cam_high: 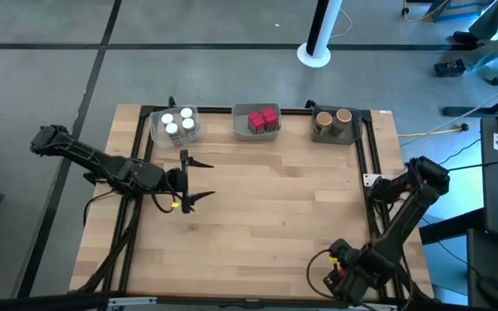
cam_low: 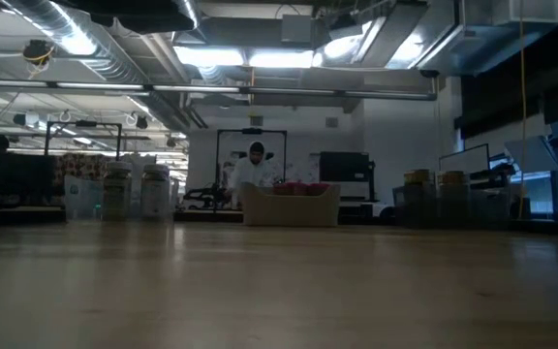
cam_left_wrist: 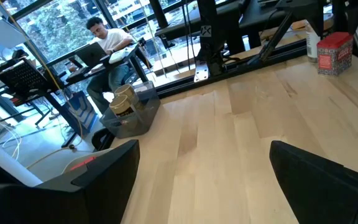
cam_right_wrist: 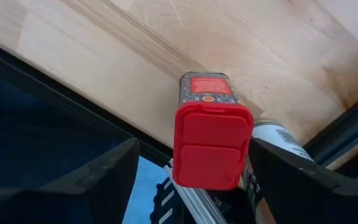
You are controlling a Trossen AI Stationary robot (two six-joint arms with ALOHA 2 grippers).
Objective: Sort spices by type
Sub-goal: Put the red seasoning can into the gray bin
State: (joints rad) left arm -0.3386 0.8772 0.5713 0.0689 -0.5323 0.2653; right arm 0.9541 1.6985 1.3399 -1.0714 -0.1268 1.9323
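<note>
- Three trays stand in a row along the far edge of the counter (cam_high: 266, 207), seen from the high view: the left tray (cam_high: 157, 131) holds four white-capped jars (cam_high: 178, 122), the middle tray (cam_high: 241, 127) holds red packets (cam_high: 263, 119), and the right tray (cam_high: 334, 136) holds two tan-brown jars (cam_high: 334, 117)
- The left tool (cam_high: 186, 181) hangs over the counter's left half, its fingers spread wide with nothing between them; the white-capped jars are the nearest spices, just beyond it and well apart from its fingertips
- In the left wrist view the two dark fingers (cam_left_wrist: 86, 180) frame bare wood, with the tan-brown jars (cam_left_wrist: 122, 102) in their tray farther off and one red packet (cam_left_wrist: 335, 53) at the counter's other side
- A person (cam_left_wrist: 107, 43) sits at a desk beyond the counter
- The right tool (cam_high: 340, 275) sits at the counter's near right corner, by the frame rail
- In the right wrist view a red-lidded packet (cam_right_wrist: 211, 134) stands on the wood below that tool's open fingers (cam_right_wrist: 98, 177), near the counter's edge; the fingers do not press on it
- A white-labelled jar (cam_right_wrist: 278, 146) lies just beside the packet, partly hidden by one finger
</note>
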